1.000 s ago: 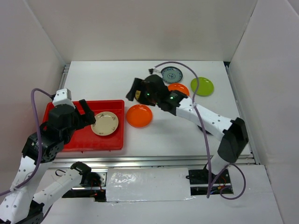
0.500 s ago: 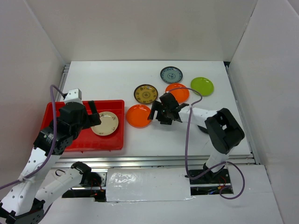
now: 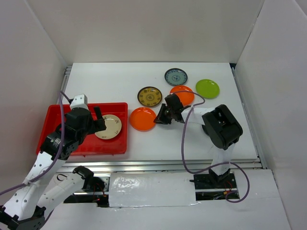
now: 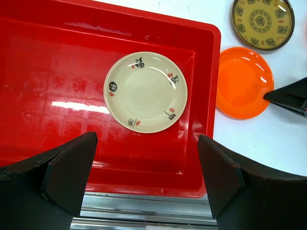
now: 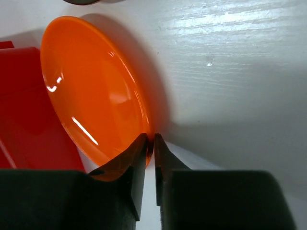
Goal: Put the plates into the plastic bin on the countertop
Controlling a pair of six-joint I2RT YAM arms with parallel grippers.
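Observation:
An orange plate [image 3: 142,119] lies on the white countertop [image 3: 168,139] just right of the red plastic bin [image 3: 115,143]. My right gripper [image 3: 159,118] is shut on this plate's right rim. In the right wrist view the jaws [image 5: 150,141] pinch the edge of the orange plate [image 5: 91,96]. One cream floral plate [image 3: 108,127] lies in the bin. My left gripper [image 4: 146,143] hangs open above the bin's near wall, with the cream plate [image 4: 146,92] beyond its fingers. Still on the countertop are a brown-yellow plate [image 3: 149,96], a second orange plate [image 3: 184,93], a blue-grey plate [image 3: 176,76] and a lime green plate [image 3: 207,88].
White walls stand at the left, back and right of the countertop. A metal rail [image 3: 158,165] runs along its front edge. The right arm's purple cable [image 3: 184,139] loops over the table in front of the plates.
The right gripper drew back from over the brown-yellow plate, came down to the orange plate's right rim and closed on it. The left arm shifted slightly and stayed open.

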